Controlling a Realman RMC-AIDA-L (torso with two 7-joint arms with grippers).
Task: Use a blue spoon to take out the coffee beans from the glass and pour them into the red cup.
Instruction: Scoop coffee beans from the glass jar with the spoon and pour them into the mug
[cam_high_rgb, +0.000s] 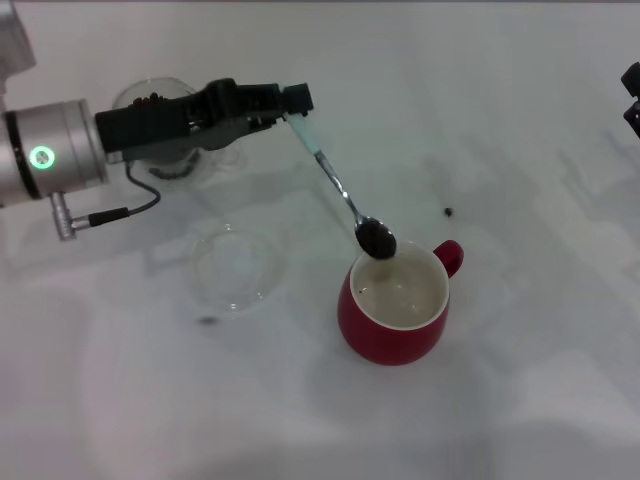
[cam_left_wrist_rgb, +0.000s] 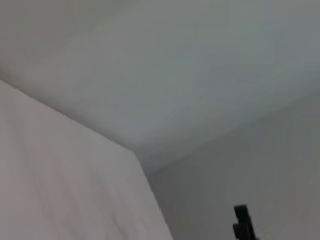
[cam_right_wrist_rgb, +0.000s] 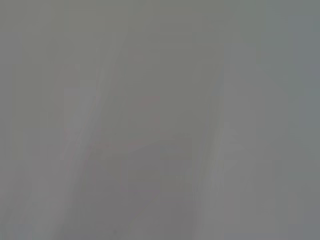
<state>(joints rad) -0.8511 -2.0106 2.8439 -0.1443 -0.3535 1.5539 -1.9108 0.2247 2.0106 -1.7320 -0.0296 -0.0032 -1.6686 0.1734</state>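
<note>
A: Position of red cup (cam_high_rgb: 393, 308)?
B: Nearest the camera, below the spoon bowl, which holds coffee beans (cam_high_rgb: 377, 240) over its rim.
A: Left gripper (cam_high_rgb: 296, 100) condition?
B: Clamped on the blue spoon (cam_high_rgb: 335, 186) handle. The glass (cam_high_rgb: 160, 130) sits behind it.
A: Right gripper (cam_high_rgb: 632, 98)?
B: Far edge; finger state undeterminable.

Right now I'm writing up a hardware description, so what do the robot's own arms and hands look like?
The left arm is a silver-grey cylinder with a black band and a glowing green ring light. A thin black cable loops from a small metal plug on its side. The left hand is black and boxy. Of the right arm, only a black part shows at the head view's edge.
</note>
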